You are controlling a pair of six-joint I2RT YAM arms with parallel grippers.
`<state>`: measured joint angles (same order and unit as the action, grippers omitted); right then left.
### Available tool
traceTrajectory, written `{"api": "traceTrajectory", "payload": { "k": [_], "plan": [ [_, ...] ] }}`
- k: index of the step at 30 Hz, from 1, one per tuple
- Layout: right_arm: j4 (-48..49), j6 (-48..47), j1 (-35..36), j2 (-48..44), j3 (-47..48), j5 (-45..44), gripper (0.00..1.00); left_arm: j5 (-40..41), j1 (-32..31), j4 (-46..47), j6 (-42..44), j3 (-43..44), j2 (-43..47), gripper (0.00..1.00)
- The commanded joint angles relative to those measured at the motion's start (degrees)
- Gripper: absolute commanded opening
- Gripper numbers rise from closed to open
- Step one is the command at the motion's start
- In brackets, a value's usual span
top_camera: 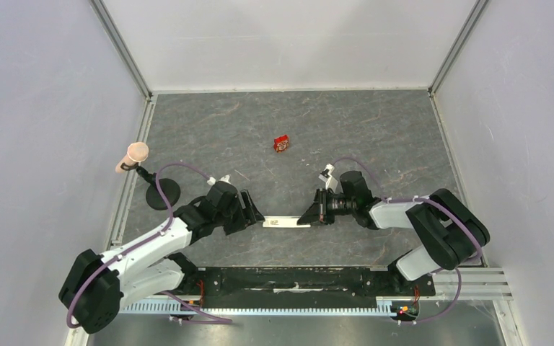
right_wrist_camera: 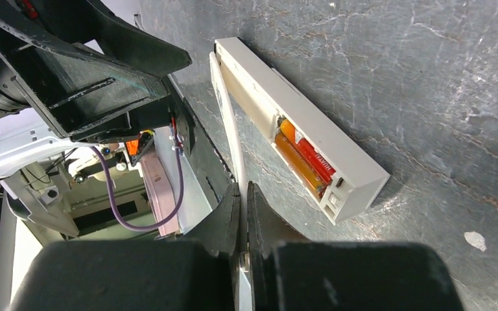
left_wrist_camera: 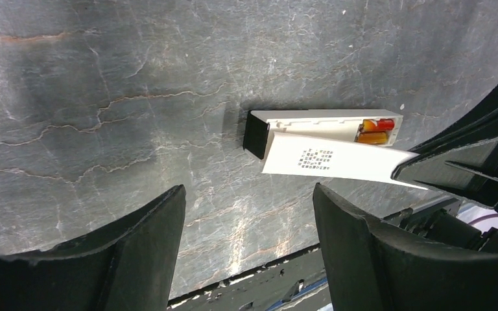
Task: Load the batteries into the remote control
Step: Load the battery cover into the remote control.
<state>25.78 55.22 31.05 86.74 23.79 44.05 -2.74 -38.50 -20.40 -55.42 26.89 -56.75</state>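
Step in hand: closing up. Both batteries [right_wrist_camera: 303, 161] are seen lying side by side in the recess, so the loading itself is judged done and only the cover strip [left_wrist_camera: 334, 159] is yet to be fitted.
Where the remote control [left_wrist_camera: 311, 122] is: it is laid flat on the desk [top_camera: 375, 137], near the front edge and between the two arms, with the recess face up.
Long axis: it is run left to right across the desk, roughly parallel to the near edge.
Which way it points: the dark end is turned toward the left arm, and the battery end toward the right arm.
Right fingers [right_wrist_camera: 266, 223]: they are clamped on one end of the cover strip. The strip is held tilted along the near side of the remote control, its printed face shown to the left wrist view. Whether its far end is touching the body cannot be told.
Left fingers [left_wrist_camera: 142, 253]: they are spread wide with nothing held, and are poised just off the dark end.
Next move: the strip is to be laid flat over the recess, lined up with the long axis, and slid or pressed home. The body may need to be steadied by the left fingers, since it could be pushed along the desk.
Also on the desk: a small red box [top_camera: 282, 143] is seen well apart, farther back.
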Motion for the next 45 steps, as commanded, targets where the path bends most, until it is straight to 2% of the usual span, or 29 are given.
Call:
{"api": "traceTrajectory", "payload": {
  "k": [1, 8, 14, 24, 39, 45],
  "plan": [
    [0.21, -0.97, -0.46, 1.03, 1.75, -2.0, 0.0, -0.87, 0.36, 2.47, 1.98, -0.45, -0.53, 0.77],
    [8.09, 5.92, -1.07, 1.0, 0.12, 1.37, 0.0, -0.87, 0.44, 2.99, 2.24, -0.54, -1.51, 0.77],
    [6.55, 5.35, -1.14, 1.22, 0.36, 1.05, 0.0, -0.7, 0.53, 3.44, 2.42, -0.37, -2.46, 0.77],
    [25.08, 18.45, -1.23, 1.35, -4.95, 4.68, 0.0, -0.51, 0.79, 3.7, 3.38, 0.53, -4.14, 0.76],
    [12.48, 10.68, -1.3, 2.76, -4.52, -2.52, 0.0, 0.35, 1.81, 4.65, 3.47, 0.81, -3.49, 0.74],
    [16.14, 13.27, -1.62, 2.1, -6.57, -4.24, 0.0, 0.37, 2.2, 5.02, 3.47, 1.01, -3.3, 0.74]
  ]
}}
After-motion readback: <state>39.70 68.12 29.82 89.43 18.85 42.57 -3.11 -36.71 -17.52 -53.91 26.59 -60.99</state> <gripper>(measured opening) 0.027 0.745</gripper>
